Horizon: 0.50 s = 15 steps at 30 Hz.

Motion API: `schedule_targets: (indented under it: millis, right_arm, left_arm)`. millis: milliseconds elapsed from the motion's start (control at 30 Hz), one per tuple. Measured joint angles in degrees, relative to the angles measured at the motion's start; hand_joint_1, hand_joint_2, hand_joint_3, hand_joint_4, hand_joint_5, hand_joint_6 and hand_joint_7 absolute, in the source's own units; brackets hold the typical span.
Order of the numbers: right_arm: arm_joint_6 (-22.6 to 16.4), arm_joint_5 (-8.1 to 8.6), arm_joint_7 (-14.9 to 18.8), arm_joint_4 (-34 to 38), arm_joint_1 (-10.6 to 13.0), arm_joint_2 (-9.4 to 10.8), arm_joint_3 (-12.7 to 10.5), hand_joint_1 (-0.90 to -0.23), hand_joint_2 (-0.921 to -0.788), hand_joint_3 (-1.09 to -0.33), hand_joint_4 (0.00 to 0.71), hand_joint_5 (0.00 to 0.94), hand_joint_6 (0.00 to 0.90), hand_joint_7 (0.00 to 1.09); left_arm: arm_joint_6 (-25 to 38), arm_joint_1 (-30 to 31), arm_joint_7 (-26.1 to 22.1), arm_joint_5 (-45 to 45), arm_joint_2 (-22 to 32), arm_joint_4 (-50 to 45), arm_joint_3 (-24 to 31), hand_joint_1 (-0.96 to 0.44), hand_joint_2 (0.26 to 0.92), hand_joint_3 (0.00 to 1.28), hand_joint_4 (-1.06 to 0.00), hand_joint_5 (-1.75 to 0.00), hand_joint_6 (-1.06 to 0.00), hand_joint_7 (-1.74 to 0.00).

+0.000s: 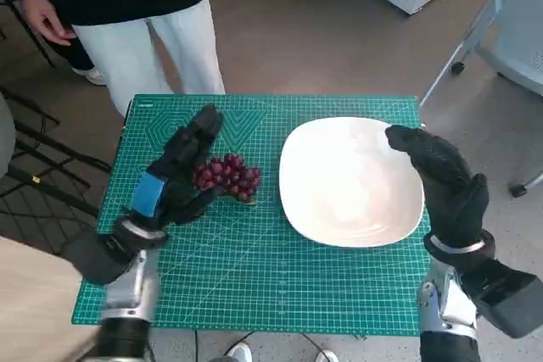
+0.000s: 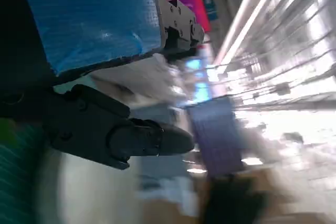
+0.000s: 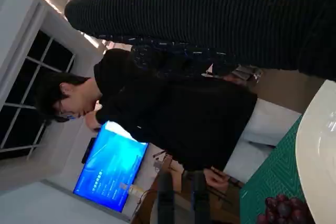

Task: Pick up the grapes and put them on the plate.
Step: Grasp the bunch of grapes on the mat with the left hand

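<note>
A bunch of dark red grapes lies on the green cutting mat, just left of the white plate. My left hand hovers above the bunch's left side with its fingers stretched out past it and its thumb above the grapes' near side; nothing is lifted. My right hand hovers over the plate's right rim, holding nothing. The right wrist view shows the glove, the plate's rim and the grapes. The left wrist view is blurred: blue-taped back and a black finger.
A person in white trousers and a black top stands at the table's far edge and also shows in the right wrist view. A chair base is at the far right. Dark frame legs stand left of the table.
</note>
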Motion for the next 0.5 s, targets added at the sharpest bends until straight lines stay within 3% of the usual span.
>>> schedule_targets:
  millis: [200, 500]
  right_arm:
    - [0.0, 0.00, 0.0, 0.0, -0.1, 0.0, -0.1, -0.549, -0.921, -0.630, 0.193, 0.000, 0.077, 0.23]
    - [0.0, -0.03, 0.0, 0.2, -0.9, 0.0, 0.0, -0.547, -0.921, -0.639, 0.187, 0.000, 0.074, 0.23]
  left_arm:
    - [3.4, -0.4, 5.0, 14.2, 6.5, -3.5, -1.6, -0.74, 0.878, 0.03, -0.01, 0.00, -0.12, 0.00]
    - [17.3, -1.9, 9.9, 35.2, 11.9, -10.3, -7.6, -0.67, 0.782, 0.00, 0.00, 0.00, -0.12, -0.01]
